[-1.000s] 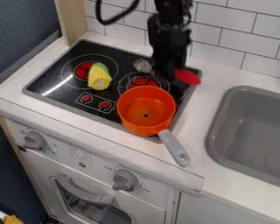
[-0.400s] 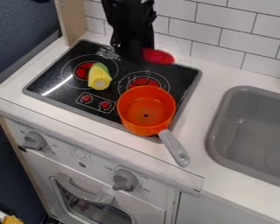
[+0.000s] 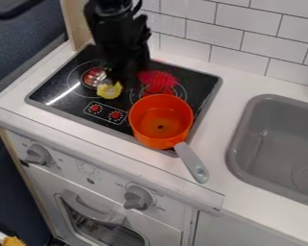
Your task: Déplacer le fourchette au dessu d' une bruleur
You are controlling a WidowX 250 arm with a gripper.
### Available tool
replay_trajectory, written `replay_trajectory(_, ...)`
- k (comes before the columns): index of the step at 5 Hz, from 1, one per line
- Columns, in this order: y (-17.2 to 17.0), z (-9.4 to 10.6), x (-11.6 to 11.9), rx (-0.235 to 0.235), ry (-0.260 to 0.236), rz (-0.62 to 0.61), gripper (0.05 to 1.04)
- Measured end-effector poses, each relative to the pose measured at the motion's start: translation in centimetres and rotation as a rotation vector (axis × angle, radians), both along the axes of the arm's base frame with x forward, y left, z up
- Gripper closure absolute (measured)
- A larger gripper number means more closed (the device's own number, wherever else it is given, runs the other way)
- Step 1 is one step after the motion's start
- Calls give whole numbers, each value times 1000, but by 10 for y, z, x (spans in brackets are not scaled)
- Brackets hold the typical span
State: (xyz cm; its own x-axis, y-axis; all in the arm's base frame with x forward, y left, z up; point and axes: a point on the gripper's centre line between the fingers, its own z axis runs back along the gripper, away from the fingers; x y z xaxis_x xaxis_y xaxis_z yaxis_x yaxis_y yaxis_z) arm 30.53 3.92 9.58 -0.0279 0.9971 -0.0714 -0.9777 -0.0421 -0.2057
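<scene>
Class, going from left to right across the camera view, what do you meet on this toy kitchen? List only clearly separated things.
Left oven knob, corn, orange pot, grey sink.

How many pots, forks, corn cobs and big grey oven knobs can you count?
Pots: 1, the orange one
Forks: 1, with a red handle
Corn cobs: 1, the yellow one
Big grey knobs: 2, on the oven front
Total: 5

No readable text or numbers.
</scene>
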Motion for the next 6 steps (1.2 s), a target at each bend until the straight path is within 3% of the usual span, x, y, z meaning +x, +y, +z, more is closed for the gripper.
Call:
replay_trajectory(1, 8, -10, -6, 15, 45, 6, 705)
replay_trajectory(2, 8, -26, 2, -14, 111, -1, 705)
replay_trajectory(3, 16, -37, 8, -32, 146, 52, 705)
replay_trajectory(5, 21, -43, 22, -47, 177, 97, 705)
replay_trajectory(6, 26, -42, 31, -50, 170, 128, 705)
